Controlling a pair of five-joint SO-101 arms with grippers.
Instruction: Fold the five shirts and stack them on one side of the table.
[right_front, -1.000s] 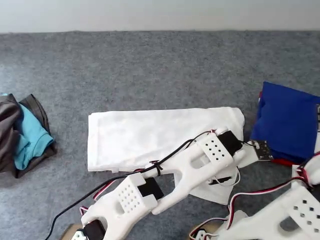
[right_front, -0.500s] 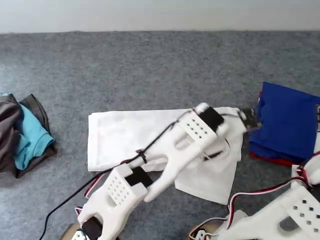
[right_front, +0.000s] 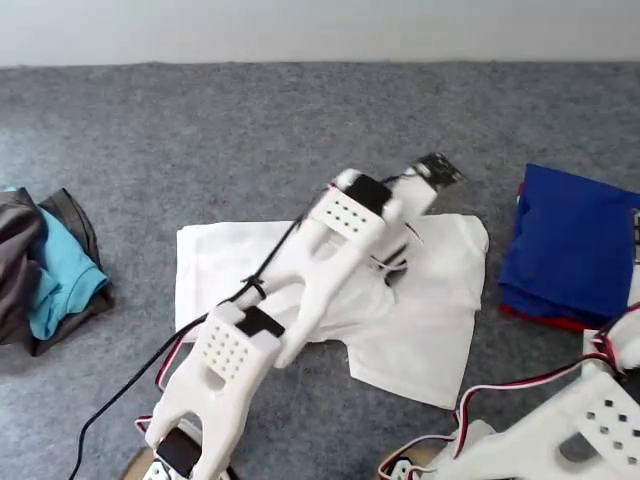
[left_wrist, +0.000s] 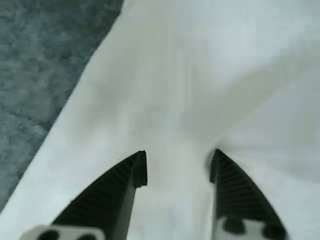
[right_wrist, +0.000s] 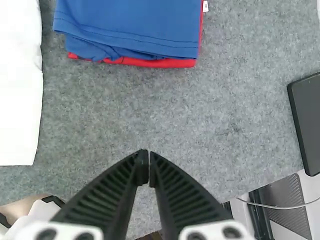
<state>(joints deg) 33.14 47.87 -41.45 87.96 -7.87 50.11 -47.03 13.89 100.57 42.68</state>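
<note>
One white shirt (right_front: 225, 275) mid-table, long axis running across table, directly under left claw (left_wrist: 177, 167); left arm far nearer than right. Left claw about half open, tips aimed down at cloth, soft ridge of fabric between them; contact unclear. Right claw (right_wrist: 149, 167) clenched, empty, above bare carpet (right_wrist: 225, 115), near folded blue shirt (right_wrist: 130, 20) at table side.
</note>
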